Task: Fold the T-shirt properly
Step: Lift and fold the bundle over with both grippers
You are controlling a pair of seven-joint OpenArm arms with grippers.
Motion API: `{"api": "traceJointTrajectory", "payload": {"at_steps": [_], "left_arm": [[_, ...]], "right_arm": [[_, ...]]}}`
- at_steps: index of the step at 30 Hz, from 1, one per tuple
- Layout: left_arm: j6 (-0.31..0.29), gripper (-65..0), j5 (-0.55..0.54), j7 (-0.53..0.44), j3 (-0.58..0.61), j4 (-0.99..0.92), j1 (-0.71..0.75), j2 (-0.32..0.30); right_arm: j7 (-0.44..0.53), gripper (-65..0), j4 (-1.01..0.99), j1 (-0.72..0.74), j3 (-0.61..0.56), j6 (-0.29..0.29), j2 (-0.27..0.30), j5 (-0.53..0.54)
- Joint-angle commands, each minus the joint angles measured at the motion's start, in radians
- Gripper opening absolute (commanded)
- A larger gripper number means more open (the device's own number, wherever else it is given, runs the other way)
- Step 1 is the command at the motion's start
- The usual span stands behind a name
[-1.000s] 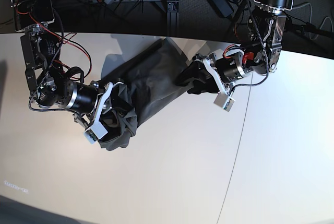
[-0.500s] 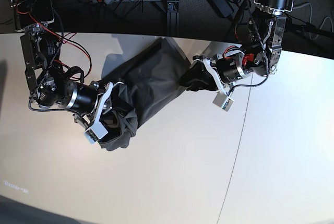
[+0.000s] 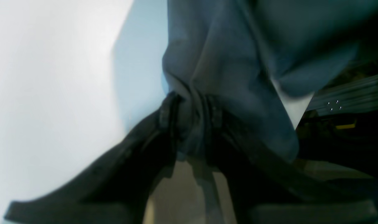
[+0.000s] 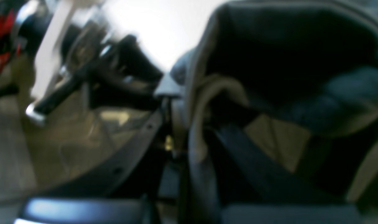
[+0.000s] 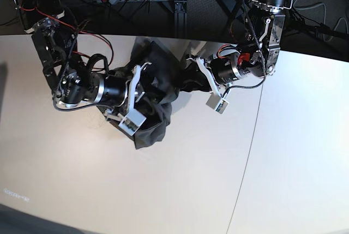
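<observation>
The desk point(image 5: 180, 190) is a pale, flat surface with a thin seam curving across its right half in the base view. The T-shirt point(image 5: 155, 100) lies bunched in a dark mass on the rear centre of the desk, gathered between the two arms, with its lower lobe hanging toward the front near the right arm's wrist. The right tool point(image 5: 143, 93) sits at the left side of the bunch in the base view; the right wrist view is blurred, but a band of T-shirt point(image 4: 195, 130) fabric runs between its fingers, so this tool is clamped on the cloth. The left tool point(image 5: 191, 73) meets the right side of the bunch in the base view. In the left wrist view, the left tool point(image 3: 190, 116) has its fingers point(image 3: 167, 112) closed against a gathered fold of the T-shirt point(image 3: 226, 62), which rises from the clamp point and spreads upward above the desk point(image 3: 52, 77).
</observation>
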Motion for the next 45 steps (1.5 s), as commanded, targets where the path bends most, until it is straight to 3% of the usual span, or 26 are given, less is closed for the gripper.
{"api": "traceJointTrajectory", "payload": {"at_steps": [1,10,12,14,15,17,30,35,37,40,41,45], "left_arm": [[0.004,-50.6,0.039,0.023,0.001,0.001,-0.003,0.0],[0.004,-50.5,0.045,0.023,0.001,0.001,-0.014,-0.001],[0.004,-50.5,0.044,0.023,0.001,0.001,-0.016,-0.001],[0.004,-50.5,0.044,0.023,0.001,0.001,-0.019,-0.001],[0.004,-50.5,0.044,0.021,0.001,0.001,-0.02,-0.001],[0.004,-50.5,0.043,0.019,0.001,0.001,-0.022,-0.001],[0.004,-50.5,0.045,0.024,-0.002,0.001,-0.07,-0.004],[0.004,-50.5,0.011,0.024,-0.032,0.002,-0.072,-0.003],[0.004,-50.5,-0.007,0.024,-0.05,0.011,-0.072,-0.003],[0.004,-50.5,-0.031,0.04,-0.087,0.043,-0.072,-0.003],[0.004,-50.5,-0.042,0.057,-0.099,0.062,-0.072,-0.003],[0.004,-50.5,-0.111,0.134,-0.149,0.156,-0.072,-0.004]], "right_arm": [[0.022,-65.0,0.019,0.018,-0.016,0.071,0.009,0.009],[0.006,-65.0,0.019,0.015,-0.071,0.071,0.011,-0.087],[-0.037,-64.5,0.019,0.016,-0.071,0.071,0.011,-0.081],[-0.078,-44.3,0.019,0.016,-0.071,0.071,0.011,-0.059],[-0.09,-37.3,0.019,0.016,-0.071,0.071,0.011,-0.051],[-0.094,-33.3,0.024,0.015,-0.071,0.071,0.011,-0.049],[-0.111,-33.4,0.149,0.013,-0.071,0.071,0.011,-0.044],[-0.072,-33.6,0.15,0.016,-0.064,0.069,0.01,-0.05],[-0.039,-39.5,0.151,0.016,-0.042,0.067,0.005,-0.089],[-0.01,-62.4,0.151,0.016,0.03,0.067,-0.005,-0.113],[-0.007,-65.0,0.151,0.016,0.06,0.067,-0.011,-0.111],[0.021,-65.0,0.15,0.016,0.165,0.067,-0.023,-0.115]]}}
